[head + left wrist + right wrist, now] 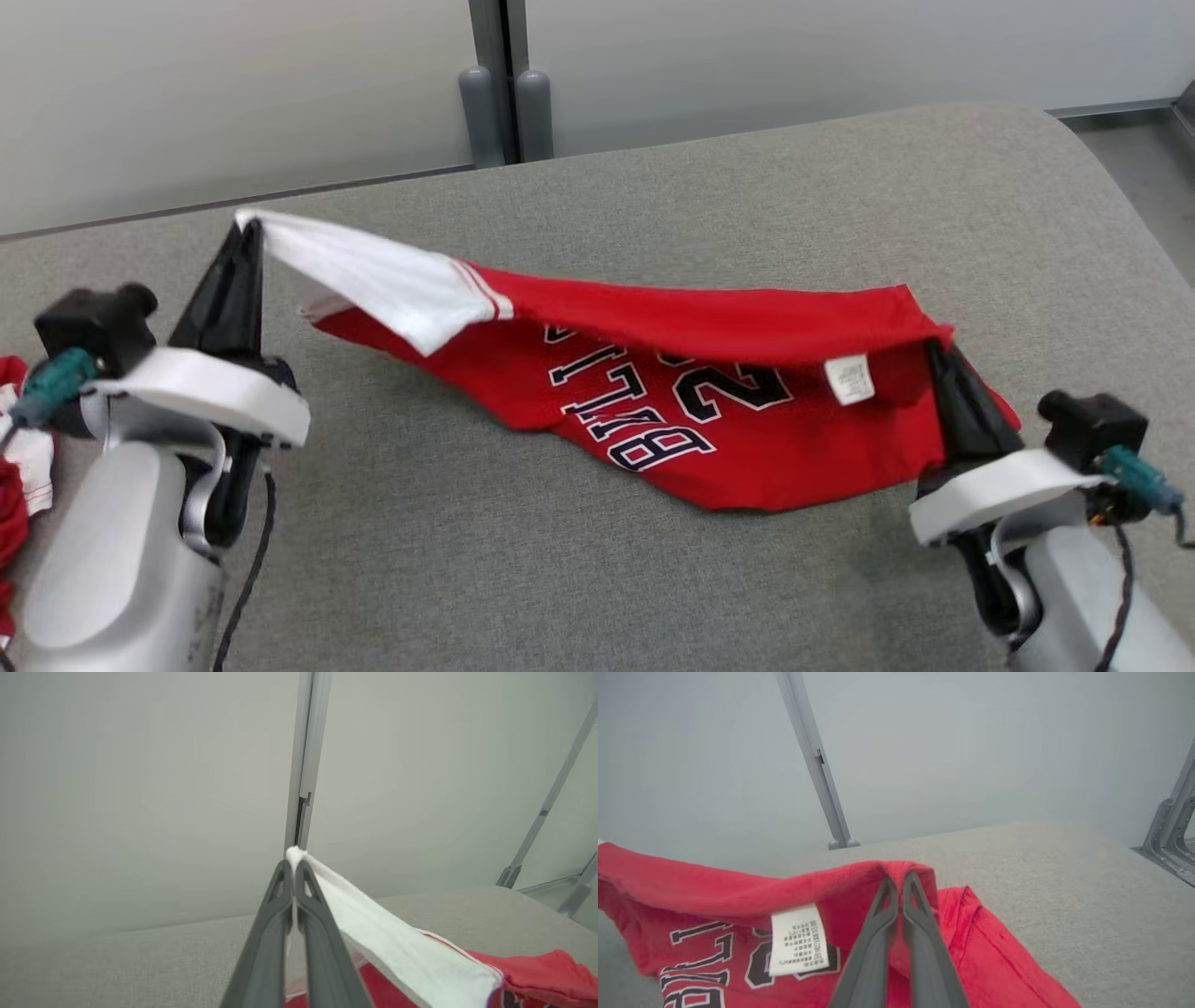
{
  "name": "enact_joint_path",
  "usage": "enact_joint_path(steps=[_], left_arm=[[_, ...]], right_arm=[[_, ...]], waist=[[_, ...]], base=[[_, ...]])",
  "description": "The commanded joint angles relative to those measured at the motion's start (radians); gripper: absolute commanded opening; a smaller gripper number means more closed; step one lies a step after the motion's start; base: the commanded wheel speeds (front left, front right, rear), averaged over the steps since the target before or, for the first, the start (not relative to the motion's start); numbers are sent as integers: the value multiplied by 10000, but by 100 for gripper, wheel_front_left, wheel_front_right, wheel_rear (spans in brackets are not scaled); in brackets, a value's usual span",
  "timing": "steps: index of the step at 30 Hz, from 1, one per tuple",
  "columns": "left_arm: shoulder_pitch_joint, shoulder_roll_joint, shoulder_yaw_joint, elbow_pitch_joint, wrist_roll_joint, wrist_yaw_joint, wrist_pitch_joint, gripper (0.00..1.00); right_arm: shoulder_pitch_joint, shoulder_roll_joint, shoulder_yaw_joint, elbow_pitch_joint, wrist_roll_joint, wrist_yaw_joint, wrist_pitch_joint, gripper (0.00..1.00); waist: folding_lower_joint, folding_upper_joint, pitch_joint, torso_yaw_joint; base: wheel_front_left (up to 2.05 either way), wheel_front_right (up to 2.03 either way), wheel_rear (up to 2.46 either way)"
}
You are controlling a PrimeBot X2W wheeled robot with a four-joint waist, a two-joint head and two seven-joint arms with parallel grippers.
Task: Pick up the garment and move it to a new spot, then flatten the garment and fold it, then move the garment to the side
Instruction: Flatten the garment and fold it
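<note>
The red garment (747, 439) is stretched between both grippers over the grey padded surface (709, 187), and its lower part is laid on it. Its white end is pinched by the closed jaws of the left gripper (250, 227), and its red edge by those of the right gripper (935, 345). A white label (849, 380) is seen nearby.

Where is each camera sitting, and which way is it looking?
Head view: on the head, looking down at the garment on the grey pad; left hand and right hand show, gripping it.
Left wrist view: on the left wrist, facing the wall; its fingers show.
Right wrist view: on the right wrist, facing the wall; its fingers show.
Shared: all three see the garment.
</note>
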Motion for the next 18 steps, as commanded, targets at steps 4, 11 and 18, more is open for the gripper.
enact_joint_path(steps=[4,11,18], left_arm=[[-1242,182,228,-743,-517,-65,801,0],[-4404,493,232,-795,-709,-33,2249,0],[-8468,768,-449,1046,175,-222,2395,0]], right_arm=[[-1129,-676,49,-1320,1023,1,967,0],[-4509,-1565,-288,-1477,1957,1,2874,0],[-7989,-1747,-160,-195,1675,1,3290,0]], waist=[[0,0,91,-179],[0,0,1131,-140],[0,0,2550,147]], base=[[0,0,0],[0,0,0],[0,0,0]])
